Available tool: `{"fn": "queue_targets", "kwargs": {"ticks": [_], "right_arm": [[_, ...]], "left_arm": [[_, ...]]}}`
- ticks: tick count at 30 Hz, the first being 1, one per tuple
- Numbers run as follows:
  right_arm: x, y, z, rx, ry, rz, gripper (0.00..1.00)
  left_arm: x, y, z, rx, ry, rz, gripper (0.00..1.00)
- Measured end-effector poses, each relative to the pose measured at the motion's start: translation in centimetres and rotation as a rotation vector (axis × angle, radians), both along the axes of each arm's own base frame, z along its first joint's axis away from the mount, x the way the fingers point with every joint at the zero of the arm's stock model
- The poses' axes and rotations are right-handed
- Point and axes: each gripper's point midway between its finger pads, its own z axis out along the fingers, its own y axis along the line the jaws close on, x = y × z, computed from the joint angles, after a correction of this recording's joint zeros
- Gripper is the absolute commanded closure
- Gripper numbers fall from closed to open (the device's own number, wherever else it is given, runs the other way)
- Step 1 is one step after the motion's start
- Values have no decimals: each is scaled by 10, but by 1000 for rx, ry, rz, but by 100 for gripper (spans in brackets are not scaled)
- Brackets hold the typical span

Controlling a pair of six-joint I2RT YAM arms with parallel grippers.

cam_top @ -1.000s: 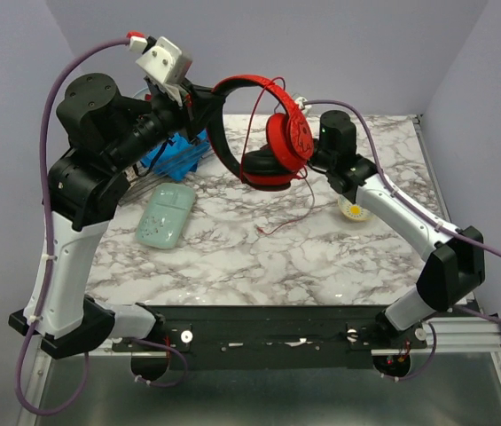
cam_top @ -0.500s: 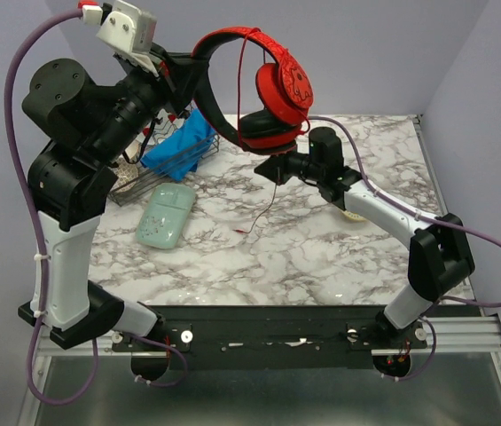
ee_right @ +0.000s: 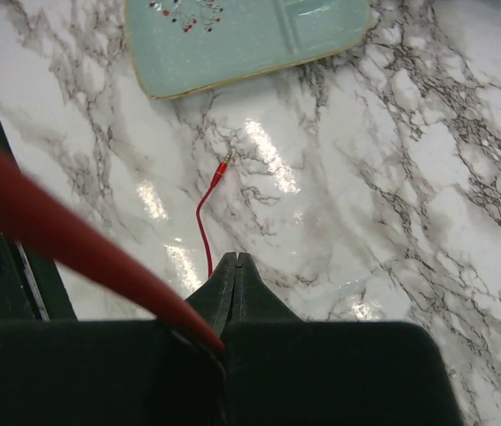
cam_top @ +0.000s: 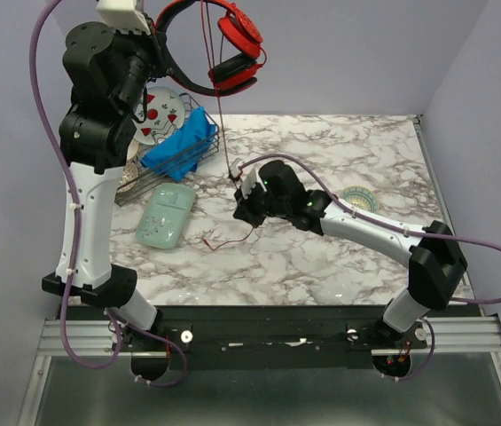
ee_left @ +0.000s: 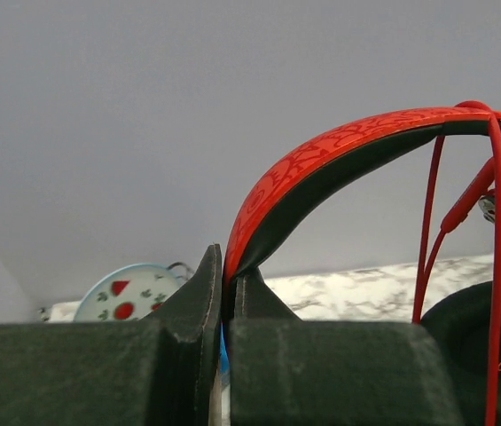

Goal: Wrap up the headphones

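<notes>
The red headphones (cam_top: 232, 35) hang high above the table's far left. My left gripper (cam_top: 160, 49) is shut on the black-lined headband (ee_left: 321, 169); in the left wrist view the gripper (ee_left: 228, 266) pinches its middle. The thin red cable (cam_top: 219, 115) loops over the headband (ee_left: 497, 266) and runs straight down to my right gripper (cam_top: 243, 209), which is shut on it over the marble. In the right wrist view the gripper (ee_right: 235, 259) has the cable (ee_right: 73, 240) entering from the left. The cable's plug end (ee_right: 221, 169) lies on the table.
A mint-green dish (cam_top: 166, 216) lies left of the right gripper and also shows in the right wrist view (ee_right: 241, 40). A wire basket with a blue cloth (cam_top: 179, 146) and a strawberry plate (cam_top: 163, 111) stand at the back left. A round coaster (cam_top: 356, 197) lies to the right.
My left arm has lifted the headphones higher and further left. My right gripper has moved down and left above the table, drawing the cable straight.
</notes>
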Motion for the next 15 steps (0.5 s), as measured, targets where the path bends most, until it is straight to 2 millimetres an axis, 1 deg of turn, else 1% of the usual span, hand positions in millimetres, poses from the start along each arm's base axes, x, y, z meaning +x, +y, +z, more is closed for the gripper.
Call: {"fn": "queue_targets", "kwargs": {"ticks": [1,3,5,7,8,10,11,12,15], "right_arm": [[-11,5,0,-30,-13,19,99],[-26,13,6,-57,-39,44,99],[-36,18,15,-81,-70,57,99],[-41,17,24,-106,-94,51,99],[-43,15,26,-117,-102,49,99],[-48,4,34,-153,-112,29,99],[-49,1,38,-156,-119,20,99],[-48,-5,44,-168,-129,-1,99],[-44,-22,68,-180,-171,-64,99]], "left_arm": [[8,6,-6,12,11,28,100],[27,19,-25,55,47,98,100],[41,24,-41,107,71,142,100],[53,29,-56,163,84,181,100],[59,32,-63,203,82,200,100],[70,37,-72,264,75,238,100],[76,40,-81,307,79,253,100],[81,40,-91,349,83,256,100],[90,35,-130,473,125,240,100]]}}
